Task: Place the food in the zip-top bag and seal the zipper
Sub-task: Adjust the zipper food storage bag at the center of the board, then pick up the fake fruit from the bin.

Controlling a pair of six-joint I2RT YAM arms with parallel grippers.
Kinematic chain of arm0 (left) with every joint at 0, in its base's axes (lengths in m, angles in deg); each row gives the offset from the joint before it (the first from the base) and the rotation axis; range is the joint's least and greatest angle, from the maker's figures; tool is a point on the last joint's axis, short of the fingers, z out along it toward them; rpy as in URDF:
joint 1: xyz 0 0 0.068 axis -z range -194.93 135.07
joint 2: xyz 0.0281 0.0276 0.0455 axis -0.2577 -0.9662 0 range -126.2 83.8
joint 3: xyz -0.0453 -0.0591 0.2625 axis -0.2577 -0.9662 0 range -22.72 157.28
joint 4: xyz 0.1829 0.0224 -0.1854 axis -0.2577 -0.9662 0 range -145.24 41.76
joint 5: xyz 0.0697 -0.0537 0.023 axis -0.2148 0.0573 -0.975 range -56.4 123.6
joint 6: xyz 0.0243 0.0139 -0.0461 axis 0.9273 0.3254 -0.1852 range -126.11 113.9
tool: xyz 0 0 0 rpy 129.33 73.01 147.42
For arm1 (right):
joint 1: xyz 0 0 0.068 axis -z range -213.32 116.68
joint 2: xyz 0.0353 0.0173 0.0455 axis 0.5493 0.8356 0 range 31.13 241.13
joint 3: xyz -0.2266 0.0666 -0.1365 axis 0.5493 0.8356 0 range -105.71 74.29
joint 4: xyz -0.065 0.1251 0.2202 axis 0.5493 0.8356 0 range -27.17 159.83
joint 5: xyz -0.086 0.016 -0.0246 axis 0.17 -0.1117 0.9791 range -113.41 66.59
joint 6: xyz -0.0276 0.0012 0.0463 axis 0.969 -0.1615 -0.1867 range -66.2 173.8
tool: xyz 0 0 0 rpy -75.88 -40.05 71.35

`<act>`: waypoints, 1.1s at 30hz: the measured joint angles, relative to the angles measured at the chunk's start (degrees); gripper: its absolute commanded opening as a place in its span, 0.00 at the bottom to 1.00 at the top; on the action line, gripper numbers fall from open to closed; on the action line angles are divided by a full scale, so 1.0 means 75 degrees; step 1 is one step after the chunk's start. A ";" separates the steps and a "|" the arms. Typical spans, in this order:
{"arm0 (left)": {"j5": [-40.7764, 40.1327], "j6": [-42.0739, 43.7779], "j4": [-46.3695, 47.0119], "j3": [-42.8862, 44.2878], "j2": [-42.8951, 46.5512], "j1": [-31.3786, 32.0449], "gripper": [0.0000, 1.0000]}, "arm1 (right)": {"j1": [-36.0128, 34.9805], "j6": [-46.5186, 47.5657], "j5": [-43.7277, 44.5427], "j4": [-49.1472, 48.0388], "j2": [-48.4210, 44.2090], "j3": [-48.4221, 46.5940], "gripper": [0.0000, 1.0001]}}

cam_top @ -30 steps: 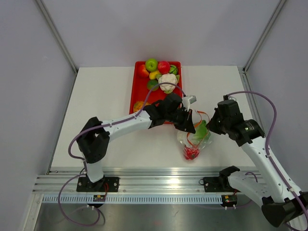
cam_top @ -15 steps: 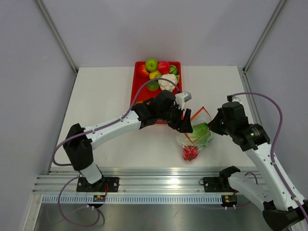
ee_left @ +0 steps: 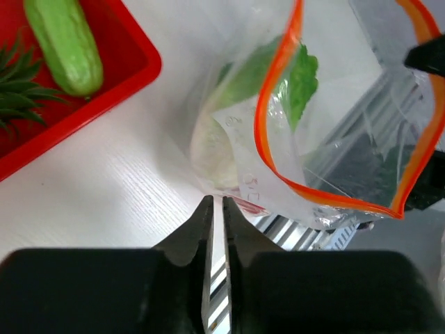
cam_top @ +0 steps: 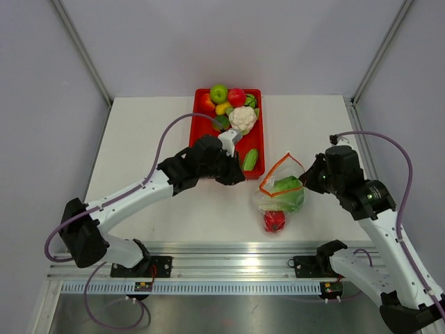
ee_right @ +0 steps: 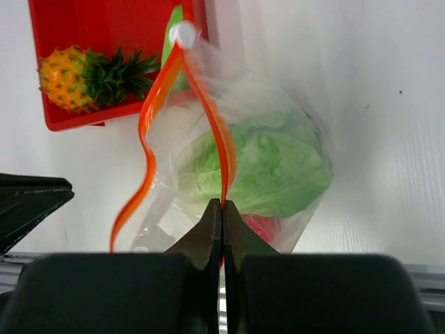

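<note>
Zipper pinched shut in my right gripper holds the zip-top bag mouth-up, right of the tray, with lettuce and tomato inside. My left gripper, nearly closed and empty, hovers near the tray's cucumber, likely next.

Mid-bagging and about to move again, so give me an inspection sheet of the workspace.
Surface: white table, no spills seen.
Job's things: zip-top bag open, lettuce and tomato inside; zipper unsealed; cucumber in red tray.
Clutter: cauliflower, pineapple, green apple in tray.
End effectors: left end effector shut, empty, apart from bag; right end effector shut on zipper.
Cables: purple cables loop above both arms, no snag seen.
Surroundings: grey walls, metal rail at near edge.
</note>
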 measured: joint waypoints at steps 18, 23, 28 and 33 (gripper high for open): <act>0.0131 0.1180 -0.1440 0.4698 -0.4450 -0.1364 0.61 | 0.0000 0.0026 0.0163 0.0379 0.0160 -0.1172 0.00; 0.0356 0.1326 -0.1836 0.4881 -0.5549 -0.1364 0.61 | 0.0000 0.0026 0.0163 0.0428 0.0181 -0.1174 0.00; 0.0385 0.1480 -0.1988 0.5345 -0.6000 -0.1364 0.63 | 0.0000 0.0023 0.0134 0.0431 0.0236 -0.1174 0.00; 0.0367 0.1626 -0.1990 0.6009 -0.6540 -0.1364 0.63 | 0.0000 0.0017 0.0058 0.0414 0.0358 -0.1174 0.00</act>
